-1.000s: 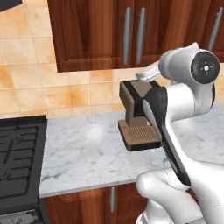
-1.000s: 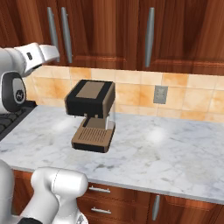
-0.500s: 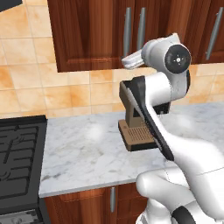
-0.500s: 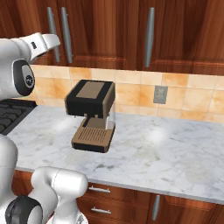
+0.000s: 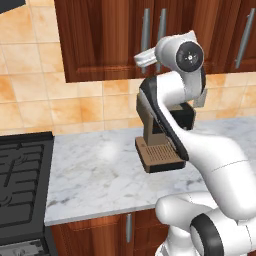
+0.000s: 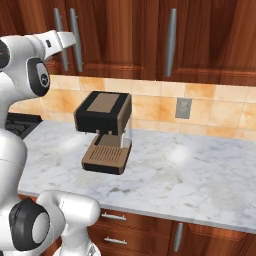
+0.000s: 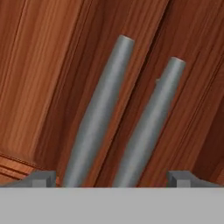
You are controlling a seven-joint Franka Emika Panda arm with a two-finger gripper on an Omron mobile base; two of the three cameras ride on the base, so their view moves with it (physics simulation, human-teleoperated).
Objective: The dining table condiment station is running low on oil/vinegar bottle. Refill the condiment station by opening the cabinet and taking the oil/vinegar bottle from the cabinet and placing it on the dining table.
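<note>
The cabinet [image 5: 110, 40] is a dark reddish-brown wall unit above the counter, and its panelled doors are shut. My gripper [image 7: 113, 178] is open and held close in front of the pair of silver bar handles [image 7: 98, 118] where two doors meet, touching neither. In the right base view my hand [image 6: 62, 40] reaches up at those same handles [image 6: 76, 37]. From the left side my hand [image 5: 147, 56] sits in front of their lower halves. The oil/vinegar bottle is hidden and the dining table is out of view.
A brown and black coffee machine [image 6: 105, 131] stands on the marble counter [image 6: 190, 175] under the cabinet. A black stove [image 5: 22, 185] lies at the left. A wall outlet [image 6: 183, 108] sits on the tiled backsplash. Base cabinets [image 6: 150, 235] run below the counter.
The arm has risen and swung toward the wall cabinet, bringing the hand up to the two door handles. The gripper has stayed open.
</note>
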